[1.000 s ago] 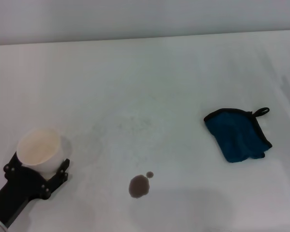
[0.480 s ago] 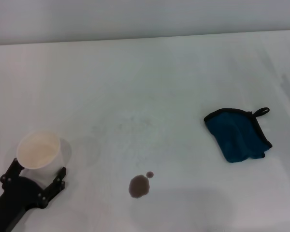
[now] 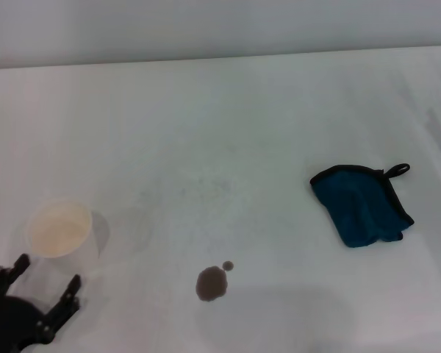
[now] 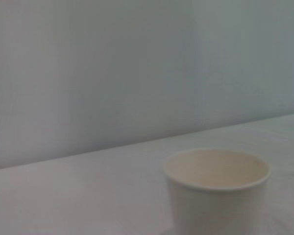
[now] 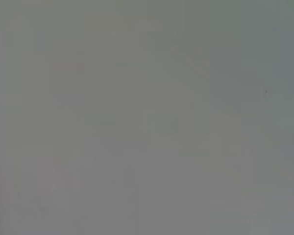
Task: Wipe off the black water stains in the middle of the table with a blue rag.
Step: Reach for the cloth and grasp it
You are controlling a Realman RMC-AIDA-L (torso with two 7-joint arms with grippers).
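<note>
While the left pincer (image 3: pixel 35 289) stood spread wide and empty near the cup (image 3: pixel 59 234), the blue rag (image 3: pixel 361 205) lay crumpled on the desk (image 3: pixel 228 125), well right of the black water stains (image 3: pixel 211 283); it looked soft and light, best pinched at a raised fold. The right pincer was out of sight.

A white paper cup (image 3: pixel 59 233) stands upright on the counter (image 3: pixel 228 125), its mouth open and its inside pale cream and apparently empty. It sits just beyond the tips of the spread left jaws, clear of them and touching neither. In the left wrist view the same cup (image 4: pixel 216 188) shows close up with a thin rolled rim and plain straight walls. Behind the counter's far edge rises a plain grey wall (image 3: pixel 206 26).
</note>
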